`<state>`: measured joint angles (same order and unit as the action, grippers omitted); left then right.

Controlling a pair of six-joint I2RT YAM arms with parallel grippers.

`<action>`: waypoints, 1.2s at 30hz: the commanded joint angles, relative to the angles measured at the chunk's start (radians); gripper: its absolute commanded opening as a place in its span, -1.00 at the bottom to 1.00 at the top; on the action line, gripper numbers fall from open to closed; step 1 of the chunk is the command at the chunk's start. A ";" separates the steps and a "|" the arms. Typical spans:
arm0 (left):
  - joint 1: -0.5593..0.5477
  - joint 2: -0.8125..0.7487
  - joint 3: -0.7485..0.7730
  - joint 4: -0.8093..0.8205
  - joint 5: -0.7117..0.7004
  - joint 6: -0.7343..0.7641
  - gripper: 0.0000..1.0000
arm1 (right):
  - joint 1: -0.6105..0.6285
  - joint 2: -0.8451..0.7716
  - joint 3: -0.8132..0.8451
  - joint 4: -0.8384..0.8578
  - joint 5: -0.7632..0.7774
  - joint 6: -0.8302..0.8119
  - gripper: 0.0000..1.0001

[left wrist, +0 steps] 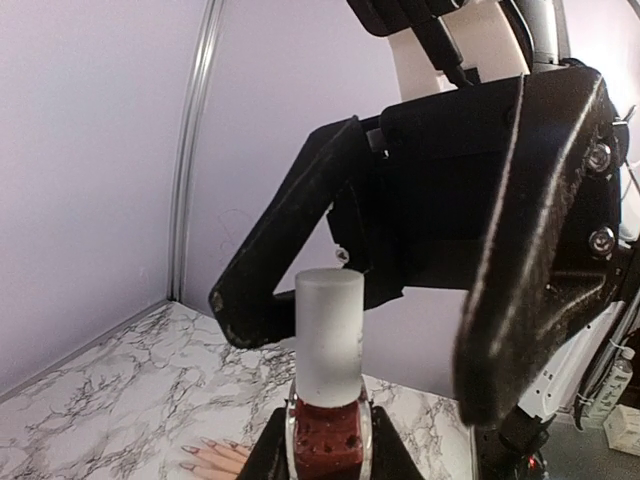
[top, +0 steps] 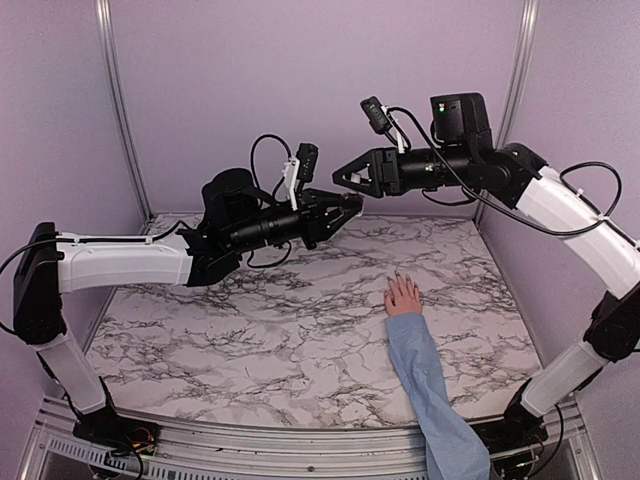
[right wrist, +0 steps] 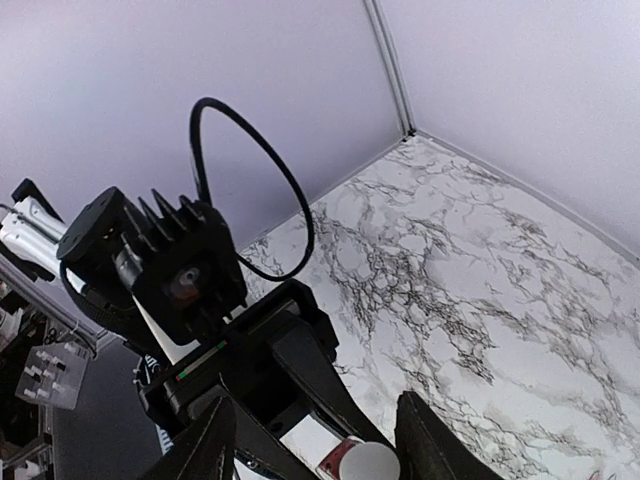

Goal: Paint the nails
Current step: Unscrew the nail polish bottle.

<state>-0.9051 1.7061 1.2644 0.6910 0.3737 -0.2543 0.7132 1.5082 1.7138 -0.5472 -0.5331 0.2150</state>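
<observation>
A small pinkish hand (top: 403, 296) with a light-blue sleeve (top: 432, 385) lies flat on the marble table (top: 250, 330), right of centre. Its tiny nails (top: 398, 277) point away from me, and they also show in the left wrist view (left wrist: 192, 452). My left gripper (top: 350, 203) is raised high above the table and shut on a small polish bottle (left wrist: 328, 440) with red contents and a frosted white cap (left wrist: 328, 335). My right gripper (top: 340, 180) is open and faces it. Its fingers (left wrist: 285, 240) straddle the cap without touching it. The cap also shows in the right wrist view (right wrist: 368, 465).
Purple walls close in the table at the back and both sides. Both arms meet high over the table's far middle. A black cable loop (right wrist: 250, 190) hangs off the left wrist.
</observation>
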 commanded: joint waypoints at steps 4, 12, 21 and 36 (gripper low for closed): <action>-0.007 -0.030 0.010 -0.094 -0.173 0.096 -1.00 | 0.002 0.017 0.047 -0.069 0.220 0.057 -0.08; -0.019 -0.021 0.021 -0.125 -0.202 0.130 -1.00 | 0.003 0.034 0.049 -0.093 0.234 0.065 -0.30; -0.021 -0.018 0.036 -0.140 -0.189 0.142 -1.00 | 0.002 0.044 0.062 -0.068 0.171 0.040 -0.71; -0.017 -0.020 0.032 -0.099 -0.054 0.098 -1.00 | 0.003 0.019 0.001 0.000 0.018 -0.047 -1.00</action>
<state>-0.9134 1.7061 1.2743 0.5484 0.2325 -0.1535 0.7006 1.5463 1.7176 -0.6197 -0.3775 0.2031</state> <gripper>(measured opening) 0.194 0.130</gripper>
